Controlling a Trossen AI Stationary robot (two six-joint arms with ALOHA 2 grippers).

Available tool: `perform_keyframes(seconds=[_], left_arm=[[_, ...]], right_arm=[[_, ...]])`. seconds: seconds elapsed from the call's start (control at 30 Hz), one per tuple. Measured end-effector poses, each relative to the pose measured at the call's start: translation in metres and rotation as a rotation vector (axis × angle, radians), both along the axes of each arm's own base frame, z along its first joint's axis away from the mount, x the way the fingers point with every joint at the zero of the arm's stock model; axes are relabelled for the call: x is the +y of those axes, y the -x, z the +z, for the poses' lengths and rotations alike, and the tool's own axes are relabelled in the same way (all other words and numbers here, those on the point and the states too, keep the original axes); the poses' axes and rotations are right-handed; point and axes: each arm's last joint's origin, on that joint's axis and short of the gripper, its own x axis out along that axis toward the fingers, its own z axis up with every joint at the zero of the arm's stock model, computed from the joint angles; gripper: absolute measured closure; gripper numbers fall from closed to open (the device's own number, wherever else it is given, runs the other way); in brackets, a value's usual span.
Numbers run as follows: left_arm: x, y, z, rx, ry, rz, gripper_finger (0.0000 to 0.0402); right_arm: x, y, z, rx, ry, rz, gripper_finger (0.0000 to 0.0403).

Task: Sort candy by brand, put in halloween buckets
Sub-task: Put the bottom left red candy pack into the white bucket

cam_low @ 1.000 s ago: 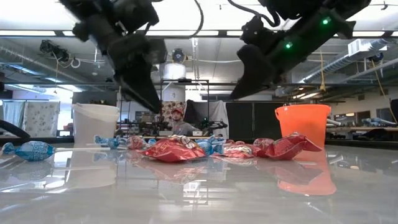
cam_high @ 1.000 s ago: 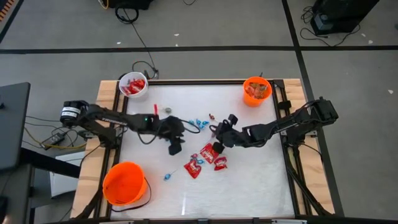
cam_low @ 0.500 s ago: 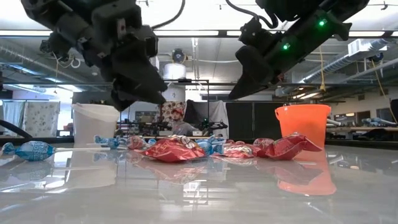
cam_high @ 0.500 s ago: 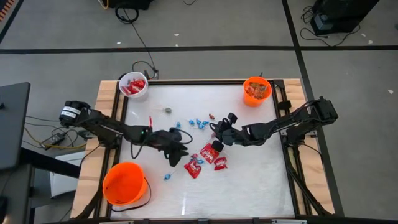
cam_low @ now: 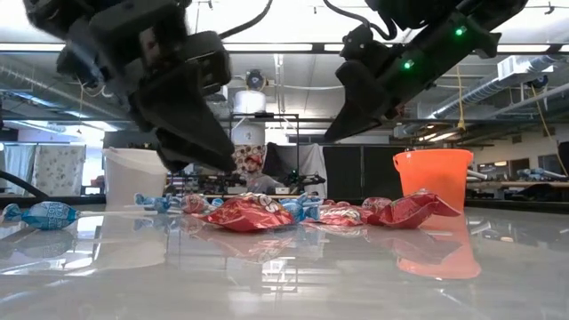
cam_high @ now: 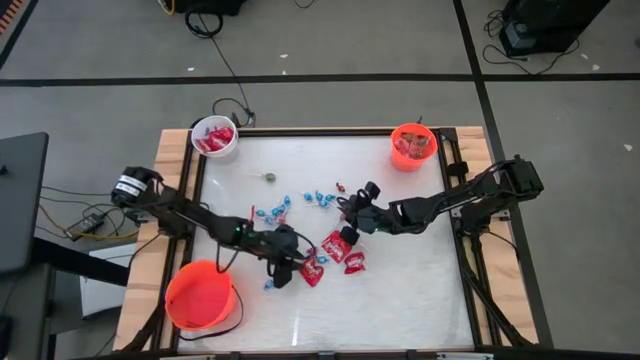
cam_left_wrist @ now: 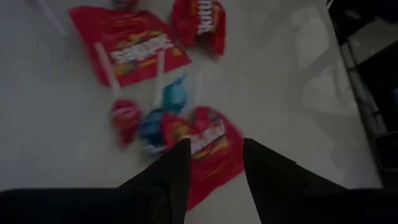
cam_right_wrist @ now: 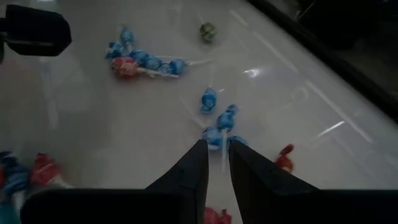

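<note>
The left arm stretches from the left edge toward the middle, its hand (cam_high: 284,270) low and near, fingers (cam_left_wrist: 171,177) parted. The right arm reaches in from the right, its hand (cam_high: 349,210) raised mid-counter, fingers (cam_right_wrist: 193,171) barely parted.

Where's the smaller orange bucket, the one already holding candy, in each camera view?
High view: small orange bucket at the table's far right corner.
Low view: on the right, at the table's far side.
Left wrist view: not in it.
Right wrist view: not in it.
Shared landmark: the white bucket, at the opposite far corner, on the low view's left.
</note>
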Motion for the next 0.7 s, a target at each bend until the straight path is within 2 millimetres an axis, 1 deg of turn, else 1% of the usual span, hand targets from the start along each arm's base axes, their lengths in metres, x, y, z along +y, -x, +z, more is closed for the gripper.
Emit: perform_keyframes(seconds=[0.07, 0.13, 0.23, 0.33, 0.4, 0.47, 0.6, 0.7], left_arm=[[-0.006, -0.011, 0.007, 0.026, 0.028, -0.007, 0.0250], [-0.012, -0.021, 0.014, 0.075, -0.002, -0.022, 0.0250], [-0.019, -0.031, 0.014, 0.179, -0.099, -0.044, 0.0250], [-0.025, -0.041, 0.012, 0.222, -0.120, -0.056, 0.0250], [-0.031, -0.044, 0.014, 0.218, -0.100, -0.084, 0.0249], [-0.036, -0.046, 0.017, 0.208, -0.081, -0.091, 0.0249], [-0.046, -0.046, 0.021, 0.190, -0.053, -0.096, 0.0249], [-0.051, -0.046, 0.019, 0.183, -0.039, -0.079, 0.0249]], right_arm=[[0.001, 0.000, 0.000, 0.005, -0.023, 0.028, 0.0325], [0.002, 0.000, -0.001, 0.007, -0.036, 0.045, 0.0325], [0.003, 0.000, -0.001, 0.017, -0.021, 0.052, 0.0325], [0.001, 0.005, -0.001, 0.072, 0.055, 0.017, 0.0325], [-0.001, 0.008, 0.002, 0.081, 0.068, 0.001, 0.0325], [0.000, 0.011, 0.005, 0.077, 0.044, -0.011, 0.0325], [0.007, 0.019, 0.006, 0.120, 0.015, 0.012, 0.0325], [0.014, 0.027, 0.003, 0.177, 0.029, -0.003, 0.0325]])
